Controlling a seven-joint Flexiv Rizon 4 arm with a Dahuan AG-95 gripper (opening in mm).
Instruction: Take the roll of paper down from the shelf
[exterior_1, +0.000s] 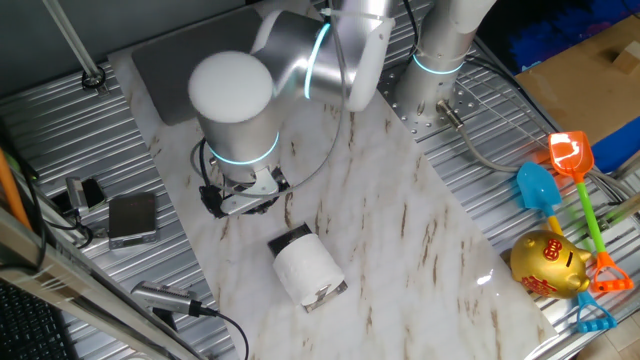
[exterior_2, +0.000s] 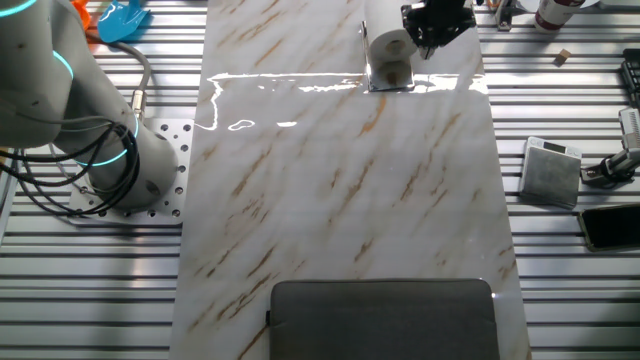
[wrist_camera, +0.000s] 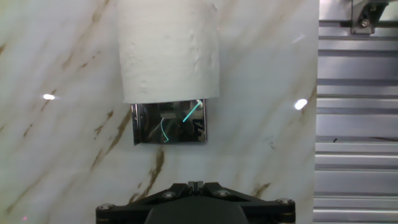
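Note:
The white roll of paper (exterior_1: 305, 268) lies on its side on the shelf (exterior_1: 290, 239), a small black holder with shiny metal ends, on the marble board. In the hand view the roll (wrist_camera: 168, 50) covers the far part of the shelf, and its glossy near end (wrist_camera: 169, 122) shows below the roll. My gripper (wrist_camera: 194, 184) is shut and empty, a short way in front of that near end. In one fixed view the gripper (exterior_1: 245, 195) hangs just behind the shelf. In the other fixed view the gripper (exterior_2: 432, 35) is right beside the roll (exterior_2: 390, 44) and the shelf (exterior_2: 390, 78).
A large grey pad (exterior_1: 190, 70) lies at the board's far end. A small dark grey box with a cable (exterior_1: 132, 217) sits on the ribbed metal table at the left. A gold piggy bank (exterior_1: 548, 263) and plastic toy shovels (exterior_1: 560, 165) lie at the right.

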